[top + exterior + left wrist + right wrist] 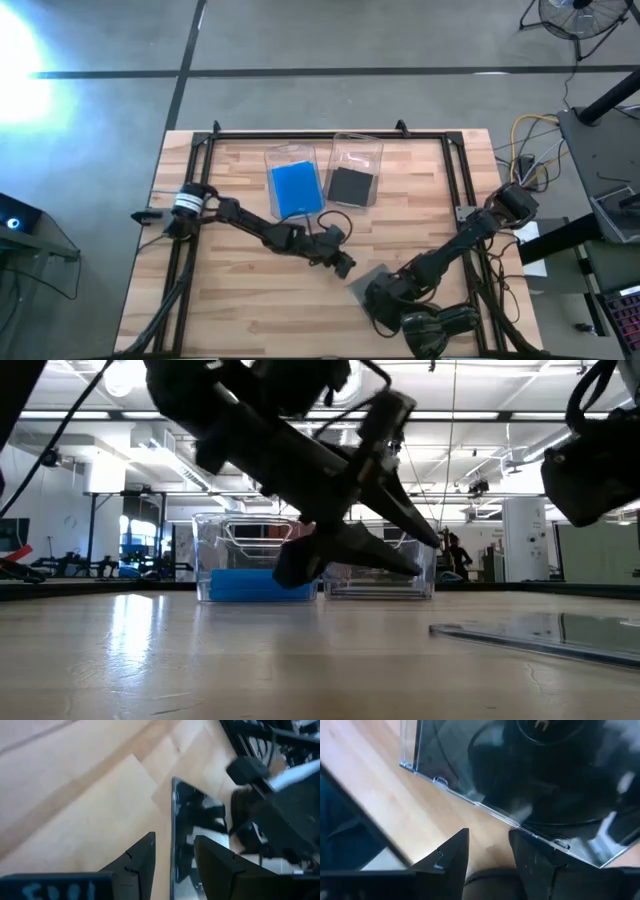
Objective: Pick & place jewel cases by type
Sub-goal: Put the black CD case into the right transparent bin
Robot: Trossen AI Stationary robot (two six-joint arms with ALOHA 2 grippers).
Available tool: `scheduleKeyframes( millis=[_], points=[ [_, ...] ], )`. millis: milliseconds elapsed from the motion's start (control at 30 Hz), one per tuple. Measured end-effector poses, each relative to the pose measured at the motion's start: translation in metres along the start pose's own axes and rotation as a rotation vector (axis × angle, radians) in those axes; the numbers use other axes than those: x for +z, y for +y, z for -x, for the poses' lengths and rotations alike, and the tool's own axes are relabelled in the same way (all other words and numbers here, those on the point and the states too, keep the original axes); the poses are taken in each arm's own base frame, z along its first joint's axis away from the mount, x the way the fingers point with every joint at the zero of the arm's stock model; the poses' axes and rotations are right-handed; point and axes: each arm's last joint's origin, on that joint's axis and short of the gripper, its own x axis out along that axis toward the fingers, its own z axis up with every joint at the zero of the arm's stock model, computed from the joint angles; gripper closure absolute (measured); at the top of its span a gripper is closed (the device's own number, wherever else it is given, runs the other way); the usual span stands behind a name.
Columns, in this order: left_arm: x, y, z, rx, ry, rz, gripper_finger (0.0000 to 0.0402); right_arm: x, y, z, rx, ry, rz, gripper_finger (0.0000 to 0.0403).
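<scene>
Trouble ahead: dark case (368, 277) lies flat on the surface (240, 300) just ahead of the left end effector (345, 268), fingers slightly apart and empty. They could skid it sideways. Right end effector (487, 851), parted, is down at its edge.

**Jewel cases: two binned, one loose**

A blue jewel case (294, 189) lies flat in one clear tray (288, 155); a dark jewel case (350, 185) lies in the neighbouring tray (358, 145). A third, dark glossy case (370, 277) lies flat on the tabletop (240, 300).
</scene>
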Motion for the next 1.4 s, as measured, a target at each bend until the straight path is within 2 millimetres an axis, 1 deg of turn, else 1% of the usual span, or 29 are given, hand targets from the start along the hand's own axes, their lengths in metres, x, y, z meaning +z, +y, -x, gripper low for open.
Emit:
scheduleKeyframes(
  millis=[167,267,367,467,533,667,733,800,867,967,1100,1233,1400],
  points=[
    [0.003,0.002,-0.013,-0.007,0.017,0.039,0.0287,0.008,0.009,0.009,-0.051,-0.160,0.059,0.0259],
    [0.000,0.004,-0.021,-0.022,0.081,0.053,0.0287,0.012,0.012,0.013,-0.104,-0.250,0.101,0.0259],
    [-0.003,0.007,-0.025,0.028,0.127,0.062,0.0287,0.017,0.012,0.016,-0.141,-0.293,0.113,0.0259],
    [-0.003,0.009,-0.019,0.111,0.160,0.044,0.0287,0.018,0.013,0.017,-0.140,-0.281,0.106,0.0259],
    [0.000,0.008,-0.011,0.174,0.150,0.016,0.0287,0.016,0.012,0.016,-0.134,-0.251,0.106,0.0259],
    [0.008,0.002,0.008,0.262,0.096,-0.019,0.0287,0.015,0.010,0.015,-0.122,-0.218,0.087,0.0259],
    [0.016,-0.008,0.019,0.266,0.031,-0.045,0.0287,0.015,0.009,0.015,-0.117,-0.217,0.071,0.0259],
    [0.018,-0.008,0.026,0.322,0.008,-0.079,0.0287,0.016,0.010,0.015,-0.107,-0.221,0.069,0.0259],
    [0.019,-0.001,0.026,0.378,0.019,-0.078,0.0287,0.019,0.010,0.015,-0.087,-0.224,0.055,0.0259],
    [0.017,0.019,0.024,0.481,0.036,-0.058,0.0287,0.027,0.017,0.017,-0.007,-0.261,0.040,0.0259],
    [0.017,0.031,0.026,0.537,0.029,-0.014,0.0287,0.038,0.017,0.020,0.020,-0.305,0.021,0.0259],
    [0.014,0.035,0.026,0.528,0.038,-0.002,0.0287,0.047,0.014,0.021,0.024,-0.318,-0.005,0.0259],
    [0.010,0.037,0.025,0.504,0.071,0.008,0.0287,0.060,0.008,0.017,0.009,-0.323,-0.009,0.0259]
  ],
)
